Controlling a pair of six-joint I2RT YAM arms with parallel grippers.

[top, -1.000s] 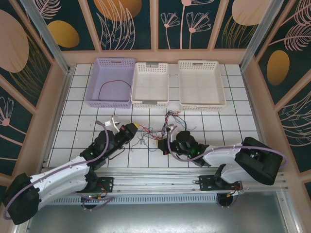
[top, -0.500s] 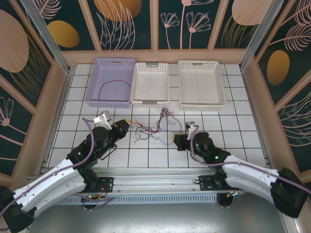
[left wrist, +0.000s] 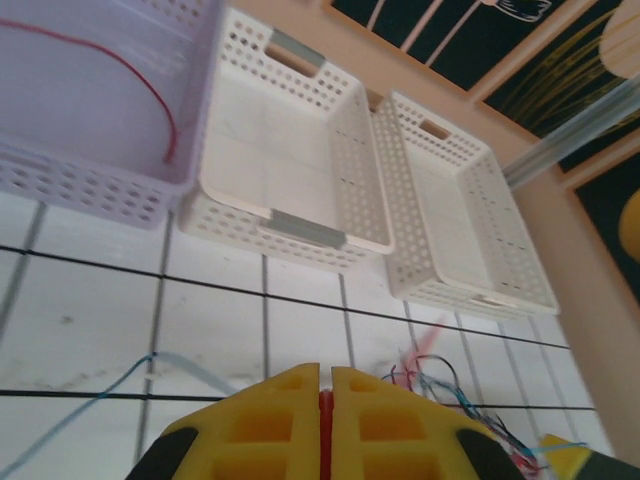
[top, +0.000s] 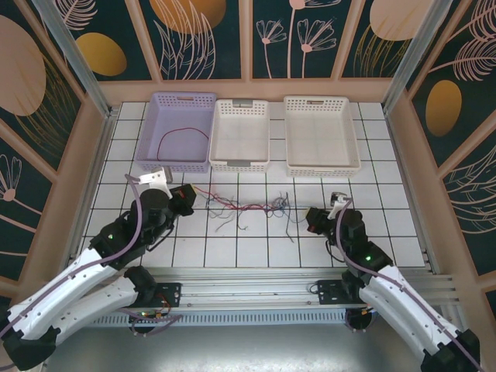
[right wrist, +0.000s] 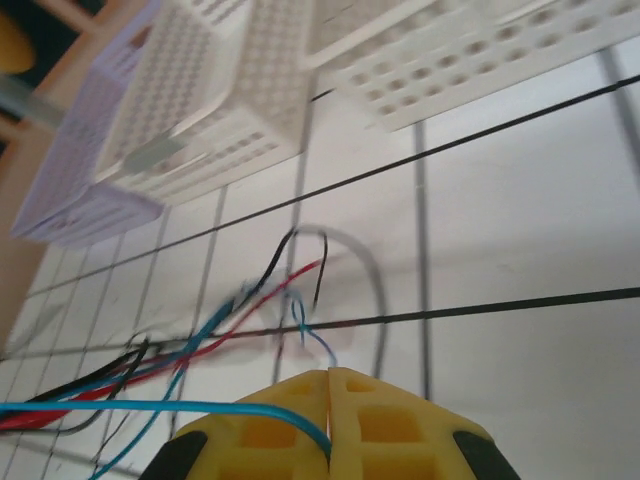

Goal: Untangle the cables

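The cables [top: 246, 208], thin red, black and blue-teal wires, lie stretched in a loose tangle across the white tiles between my two grippers. My left gripper [top: 184, 194] is at the tangle's left end. In the left wrist view its yellow jaws [left wrist: 325, 372] are shut on a red wire, with the knot of cables [left wrist: 445, 382] ahead and to the right. My right gripper [top: 313, 219] is at the right end. Its jaws [right wrist: 329, 375] are shut on a blue-teal wire that runs off left towards the other cables [right wrist: 205, 335]. One more red cable [top: 183, 136] lies in the lilac basket.
Three baskets stand in a row at the back: a lilac basket [top: 151, 133], a white basket [top: 240, 151] in the middle and a white basket [top: 322, 155] on the right. Wooden walls enclose the tiled table [top: 387, 163]. A metal rail [top: 248, 283] runs along the near edge.
Both arms have drawn apart: the left gripper went left and back, the right gripper went right. The bunched tangle has been pulled out into a long, loose line between them.
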